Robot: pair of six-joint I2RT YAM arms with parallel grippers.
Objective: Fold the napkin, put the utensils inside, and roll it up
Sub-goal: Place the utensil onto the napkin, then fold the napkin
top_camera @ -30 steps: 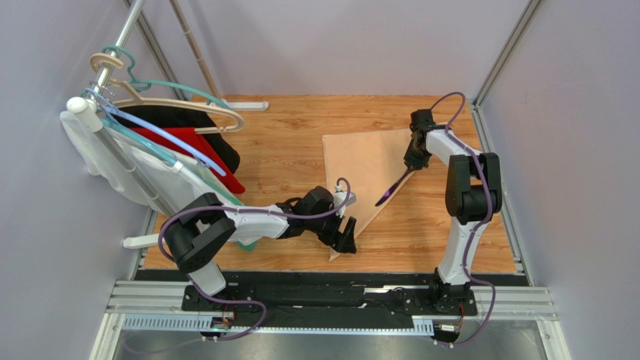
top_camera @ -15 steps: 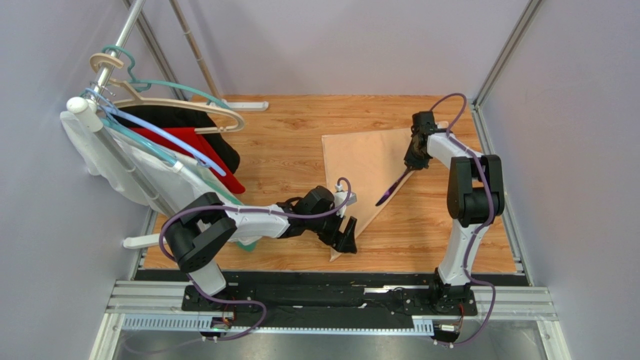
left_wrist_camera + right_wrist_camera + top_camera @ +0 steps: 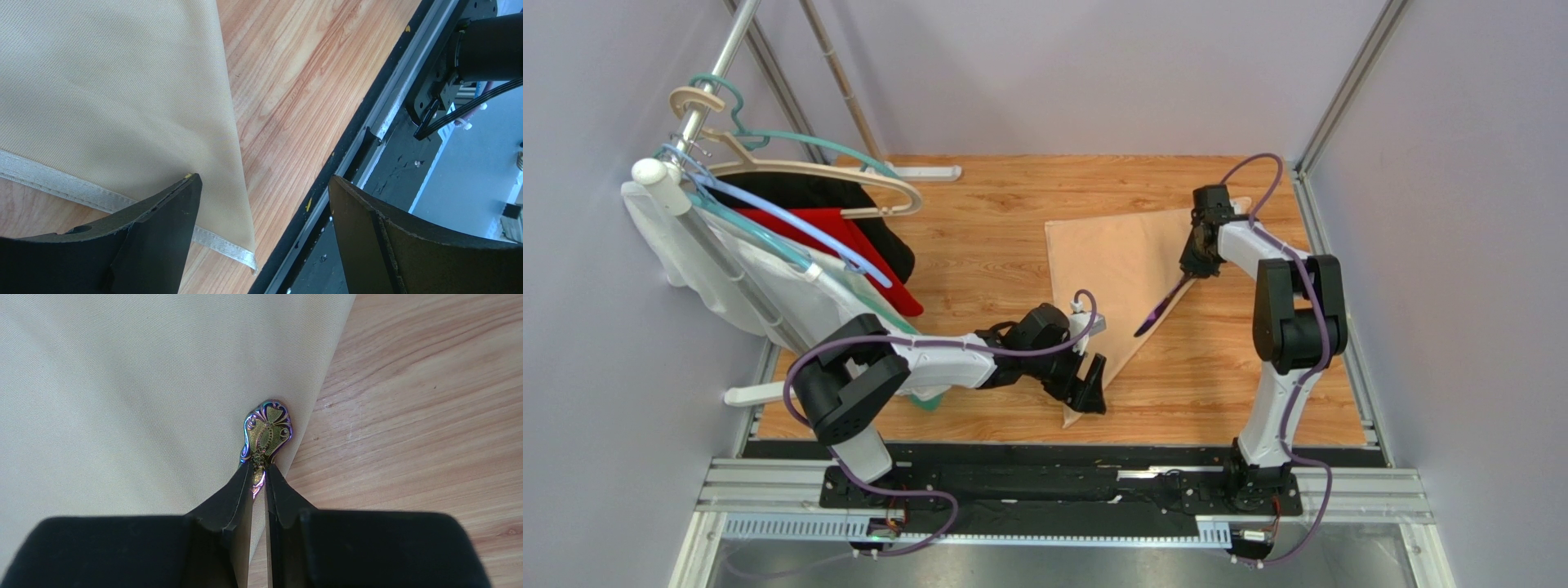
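Wood-grain tabletop [image 3: 989, 245] carries the napkin [image 3: 1106, 276], a peach-beige triangle at the centre of the top view. Its long slanted edge runs from the upper right down to a point at lower centre. My left gripper [image 3: 1090, 390] sits at that lower point, jaws spread wide and gripping nothing; its wrist view shows the hemmed corner lying under the gap between the fingers. My right gripper [image 3: 1192, 260], right of centre, is the arm that matters here: it is clenched on the purple utensil [image 3: 1161, 309]. The utensil's long axis slants down-left from the claw, nearly parallel to the slanted edge and right over it. I judge that placing it calls for a shift toward the frame's centre, so it lands fully on cloth. I see no tan utensil.
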